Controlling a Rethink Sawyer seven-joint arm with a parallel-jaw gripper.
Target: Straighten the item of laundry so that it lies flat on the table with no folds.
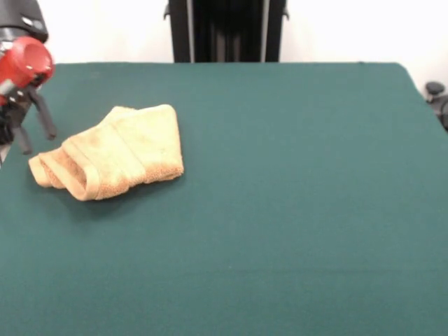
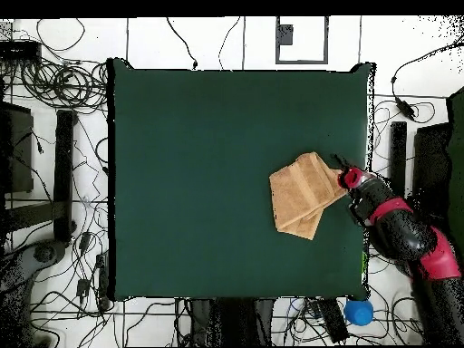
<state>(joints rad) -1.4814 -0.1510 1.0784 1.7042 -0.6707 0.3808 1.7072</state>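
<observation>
**A:** ok so where's the towel (image 1: 115,154) sitting right now? Still bunched up?

**B:** yep, it's lying folded over on itself on the green table (image 1: 294,196), a thick fold with a rolled, doubled edge showing its border band at the end nearest the gripper (image 1: 33,130). Definitely not lying flat. In the overhead view the towel (image 2: 304,195) is looking like two overlapping layers, a skewed rectangle close to the table (image 2: 199,181) edge on the arm's side.

**A:** and the gripper, is it grabbing anything?

**B:** nope, nothing is sitting between the jaws. In the front view two dark fingers (image 1: 46,119) are hanging down with a gap between them, so they're looking released to me, though they're partly cut off at the frame edge so I'm not 100% on how wide. The towel is lying just beside the jaws, off to one side, not under them and not touching as far as I can see.

**A:** overhead agreeing with that?

**B:** pretty much. The gripper (image 2: 343,169) is hovering right by the towel's corner, with the red and black arm (image 2: 408,236) reaching in from beyond the table edge.
</observation>
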